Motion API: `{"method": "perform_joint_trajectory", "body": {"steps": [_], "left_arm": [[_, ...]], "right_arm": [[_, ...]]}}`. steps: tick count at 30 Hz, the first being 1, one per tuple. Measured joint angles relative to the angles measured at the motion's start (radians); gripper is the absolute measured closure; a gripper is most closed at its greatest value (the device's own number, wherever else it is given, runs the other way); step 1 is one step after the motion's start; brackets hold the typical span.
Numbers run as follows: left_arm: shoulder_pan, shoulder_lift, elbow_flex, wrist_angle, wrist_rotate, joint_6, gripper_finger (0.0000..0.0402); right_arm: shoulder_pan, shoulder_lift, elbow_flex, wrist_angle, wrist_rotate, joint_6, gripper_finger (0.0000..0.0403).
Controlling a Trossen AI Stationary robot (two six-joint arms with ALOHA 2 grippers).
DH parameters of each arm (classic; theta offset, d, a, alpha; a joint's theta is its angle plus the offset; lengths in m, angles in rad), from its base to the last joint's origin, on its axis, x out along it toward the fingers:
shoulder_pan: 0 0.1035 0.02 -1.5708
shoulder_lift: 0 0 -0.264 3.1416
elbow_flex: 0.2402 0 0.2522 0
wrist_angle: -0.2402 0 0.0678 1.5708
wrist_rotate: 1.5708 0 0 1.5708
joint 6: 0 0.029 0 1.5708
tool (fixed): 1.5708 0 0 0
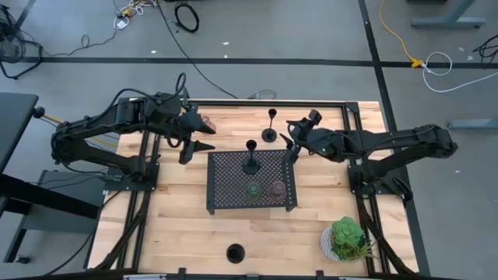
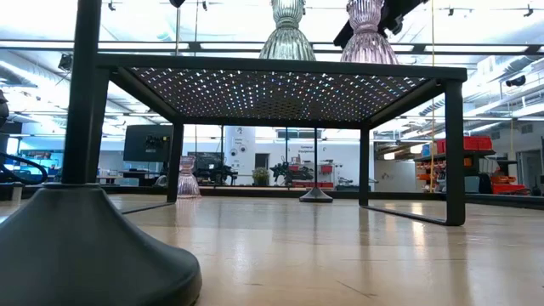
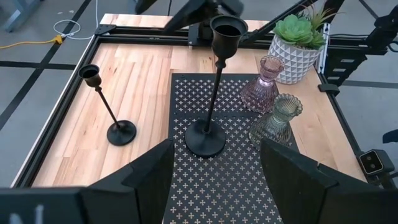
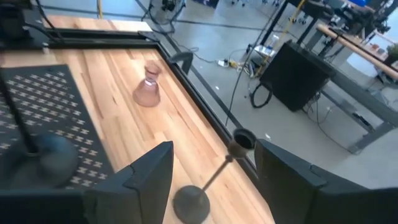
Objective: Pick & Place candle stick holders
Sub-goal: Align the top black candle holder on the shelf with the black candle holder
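At the bottom edge of the high view, a black candle holder [image 1: 235, 252] stands alone on the tabletop [image 1: 179, 225]. Mid-frame, the perforated tray [image 1: 226, 187] carries an olive-green glass holder [image 1: 254, 190], a brownish one [image 1: 277, 189] and a black holder [image 1: 250, 162]. Above it, another black holder [image 1: 269, 132] stands just left of the right hand [image 1: 292, 148], fingers apart, empty. Upper left, the left hand [image 1: 196, 144] is partly open, beside a pink holder [image 1: 208, 122].

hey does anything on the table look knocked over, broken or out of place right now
Nothing stands out. The black holder, green glass holder and pink-brown glass holder stand upright on the tray; the other holders on the table are upright too.
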Motion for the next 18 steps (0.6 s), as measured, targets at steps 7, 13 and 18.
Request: {"method": "perform_joint_trajectory", "body": {"steps": [7, 13, 18], "left_arm": [[0.000, 0.000, 0.000, 0.000, 0.000, 0.001, 0.0161], [0.000, 0.000, 0.000, 0.001, 0.000, 0.001, 0.0161], [0.000, 0.000, 0.000, 0.001, 0.000, 0.001, 0.0161]], "right_arm": [[-0.105, 0.000, 0.000, -0.026, -0.112, -0.002, 0.0179], [-0.194, 0.000, -0.017, -0.002, -0.224, -0.026, 0.0179], [-0.283, 0.001, -0.078, 0.050, -0.320, -0.029, 0.0179]]}}
